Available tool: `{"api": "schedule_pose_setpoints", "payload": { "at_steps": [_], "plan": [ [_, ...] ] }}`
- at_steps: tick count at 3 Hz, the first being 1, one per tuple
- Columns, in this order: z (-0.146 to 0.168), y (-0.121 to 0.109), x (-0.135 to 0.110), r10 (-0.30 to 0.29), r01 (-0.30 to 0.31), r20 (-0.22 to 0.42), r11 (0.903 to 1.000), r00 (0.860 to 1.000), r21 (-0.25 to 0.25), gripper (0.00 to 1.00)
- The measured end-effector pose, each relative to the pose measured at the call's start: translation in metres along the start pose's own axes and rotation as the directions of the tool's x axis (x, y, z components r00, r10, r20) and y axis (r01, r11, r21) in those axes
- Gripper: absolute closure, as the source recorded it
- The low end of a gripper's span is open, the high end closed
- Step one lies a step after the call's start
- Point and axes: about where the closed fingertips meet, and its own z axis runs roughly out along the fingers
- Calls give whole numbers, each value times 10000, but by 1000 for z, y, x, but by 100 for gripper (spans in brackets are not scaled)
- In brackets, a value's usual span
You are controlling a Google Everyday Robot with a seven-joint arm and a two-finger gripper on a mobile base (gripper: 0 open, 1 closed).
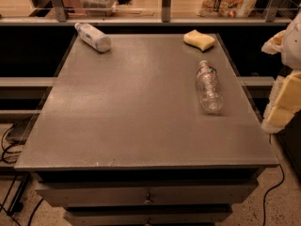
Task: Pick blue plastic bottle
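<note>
The blue plastic bottle (93, 36) is small and pale bluish-white with a speckled label wrap. It lies on its side at the far left corner of the grey table (131, 121), cap toward the far left. My gripper (283, 100) hangs at the right edge of the view, beyond the table's right edge and far from the bottle. Nothing shows in the gripper.
A clear crinkled bottle (208, 86) with a red-white neck label lies on its side at the table's right. A yellow sponge (199, 39) sits at the far right corner. A rail and shelf (164, 20) run behind the table. Drawers (148, 197) sit below the front edge, and cables lie on the floor.
</note>
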Motion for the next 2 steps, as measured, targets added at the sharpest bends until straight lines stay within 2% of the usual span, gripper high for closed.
{"api": "schedule_pose_setpoints", "payload": {
  "at_steps": [1, 2],
  "plan": [
    [-1, 0, -1, 1, -1, 6, 10000, 10000, 37, 0],
    [1, -7, -8, 165, -179, 388, 9992, 9991, 359, 0]
  ]
}}
